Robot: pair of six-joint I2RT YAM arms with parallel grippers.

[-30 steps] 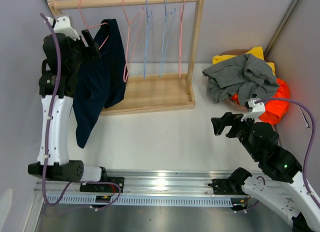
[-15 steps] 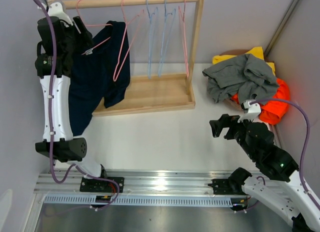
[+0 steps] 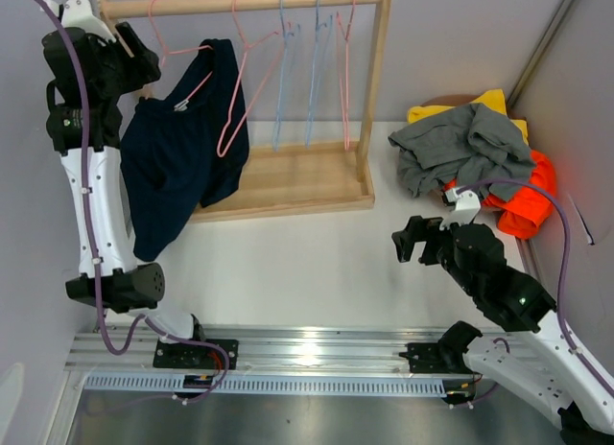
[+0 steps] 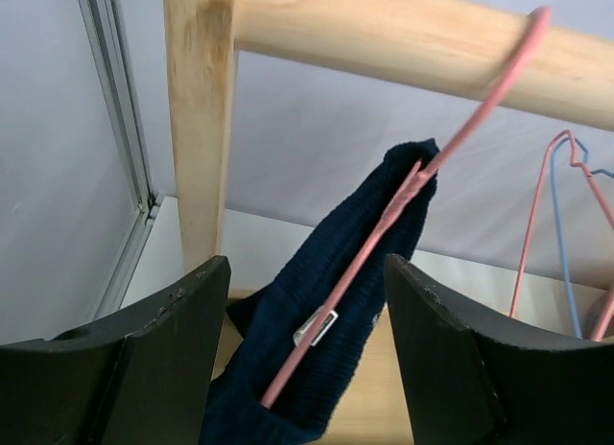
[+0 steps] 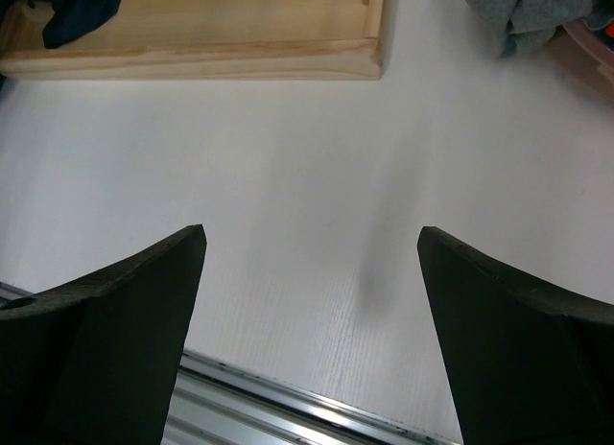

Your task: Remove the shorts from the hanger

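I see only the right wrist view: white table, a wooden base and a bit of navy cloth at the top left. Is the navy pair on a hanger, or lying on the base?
Observer: On a hanger. The navy shorts hang from a pink hanger at the left end of the wooden rail.
Operator: Where is the left claw?
Observer: The left claw is open, up under the rail, with the hanger wire and the navy waistband ahead of its fingertips.
Operator: And the other pairs?
Observer: Piled at the far right of the table lie grey shorts, yellow shorts and orange shorts; no light blue shows.
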